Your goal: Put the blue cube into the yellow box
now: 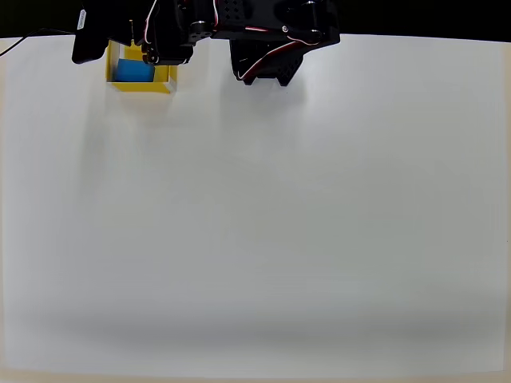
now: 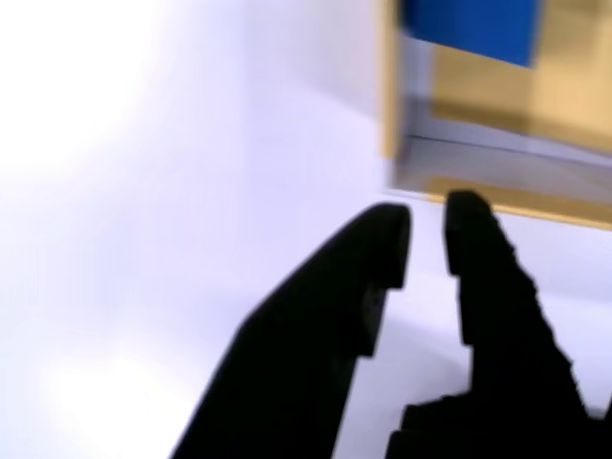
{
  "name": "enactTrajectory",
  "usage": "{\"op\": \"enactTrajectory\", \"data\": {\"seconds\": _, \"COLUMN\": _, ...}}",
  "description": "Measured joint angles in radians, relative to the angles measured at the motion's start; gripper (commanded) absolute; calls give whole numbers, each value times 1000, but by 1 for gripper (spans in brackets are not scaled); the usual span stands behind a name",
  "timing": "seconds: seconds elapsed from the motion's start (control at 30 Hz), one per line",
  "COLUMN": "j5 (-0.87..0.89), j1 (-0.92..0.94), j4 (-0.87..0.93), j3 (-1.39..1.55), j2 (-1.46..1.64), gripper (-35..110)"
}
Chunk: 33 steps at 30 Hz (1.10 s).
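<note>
The yellow box (image 1: 166, 83) stands at the table's far left edge in the overhead view, partly under the black arm (image 1: 172, 32). The blue cube (image 1: 133, 72) lies inside it. In the wrist view the yellow box (image 2: 388, 86) is at the upper right with the blue cube (image 2: 469, 27) resting on its floor. My gripper (image 2: 426, 229) is just outside the box's right wall, above the white table. Its black fingers (image 2: 378, 258) stand a narrow gap apart with nothing between them.
The arm's base (image 1: 267, 60) sits at the table's far edge, right of the box. The white table (image 1: 263, 223) stretches wide toward the near side and the right.
</note>
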Motion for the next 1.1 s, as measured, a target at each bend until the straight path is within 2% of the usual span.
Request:
{"op": "enactTrajectory", "data": {"seconds": 0.2, "j5": 37, "j1": -336, "j4": -2, "j3": -32, "j2": 8, "gripper": 0}}
{"op": "enactTrajectory", "data": {"seconds": 0.37, "j5": 64, "j1": -684, "j4": -95, "j3": 3, "j2": 78, "gripper": 0}}
{"op": "enactTrajectory", "data": {"seconds": 0.63, "j5": 52, "j1": -1109, "j4": -272, "j3": 394, "j2": 344, "gripper": 0}}
{"op": "enactTrajectory", "data": {"seconds": 0.93, "j5": 52, "j1": -1339, "j4": -278, "j3": 718, "j2": 532, "gripper": 0}}
{"op": "enactTrajectory", "data": {"seconds": 1.1, "j5": 34, "j1": -1382, "j4": -288, "j3": 917, "j2": 643, "gripper": 0}}
